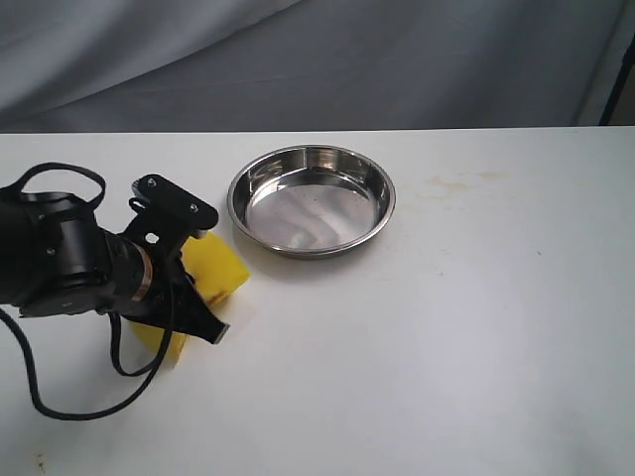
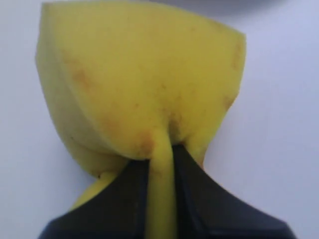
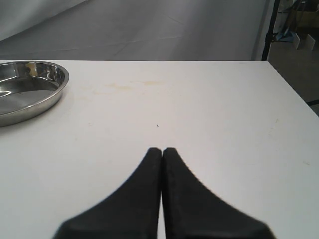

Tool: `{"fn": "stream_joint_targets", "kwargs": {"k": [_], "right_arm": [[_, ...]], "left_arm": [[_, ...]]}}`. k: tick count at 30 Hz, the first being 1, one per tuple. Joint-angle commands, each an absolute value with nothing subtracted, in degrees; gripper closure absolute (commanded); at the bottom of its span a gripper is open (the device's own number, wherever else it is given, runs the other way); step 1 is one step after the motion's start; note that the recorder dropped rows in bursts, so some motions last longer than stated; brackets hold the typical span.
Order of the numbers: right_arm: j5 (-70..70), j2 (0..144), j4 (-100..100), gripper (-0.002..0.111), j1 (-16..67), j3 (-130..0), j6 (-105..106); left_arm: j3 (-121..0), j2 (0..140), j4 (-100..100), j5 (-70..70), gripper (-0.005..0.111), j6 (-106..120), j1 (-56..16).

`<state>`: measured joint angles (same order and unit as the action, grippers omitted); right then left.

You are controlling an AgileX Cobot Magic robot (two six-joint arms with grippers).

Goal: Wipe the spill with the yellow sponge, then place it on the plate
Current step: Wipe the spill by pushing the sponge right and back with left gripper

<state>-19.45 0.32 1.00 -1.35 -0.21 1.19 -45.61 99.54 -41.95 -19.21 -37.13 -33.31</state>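
1. Left gripper (image 2: 160, 154): clenched on the yellow sponge (image 1: 216, 266). In the left wrist view a fold of foam is pinched between the two black fingers (image 2: 197, 194) and the rest of the block bulges out beyond them. Faint orange-brown marks show on the foam near the pinch.

2. Yellow sponge: held low over the white counter (image 1: 446, 347), to the left of the plate (image 1: 311, 198) and on its near side in the exterior view. It is close to the plate's rim and apart from it. Whether the foam presses on the counter cannot be told.

3. Plate: upright on the counter, its steel bottom bare and reflective.

4. Right gripper (image 3: 162, 150): jaws closed together, tip to tip, with nothing between them. It is above bare counter, well to the right of the plate.

5. A pale yellowish stain (image 1: 461, 181) lies on the counter just right of the plate, toward the far edge.

6. A black cable (image 1: 60, 407) loops from the left arm, left of the plate. Grey cloth (image 1: 298, 59) hangs behind the plate.
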Motion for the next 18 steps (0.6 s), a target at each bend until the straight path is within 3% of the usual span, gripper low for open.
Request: {"fn": "stream_joint_targets", "kwargs": {"k": [1, 11, 18], "right_arm": [[-19.25, 0.0, 1.01, 0.108, -1.24, 0.0, 1.25], [-19.25, 0.0, 1.01, 0.108, -1.24, 0.0, 1.25], [-19.25, 0.0, 1.01, 0.108, -1.24, 0.0, 1.25]], "left_arm": [[-45.52, 102.83, -41.64, -18.25, 0.107, -36.98, -33.63], [-45.52, 108.88, -44.26, -18.25, 0.107, -37.2, -33.11], [-45.52, 109.39, -43.83, -18.64, 0.107, -37.57, -27.55]]}}
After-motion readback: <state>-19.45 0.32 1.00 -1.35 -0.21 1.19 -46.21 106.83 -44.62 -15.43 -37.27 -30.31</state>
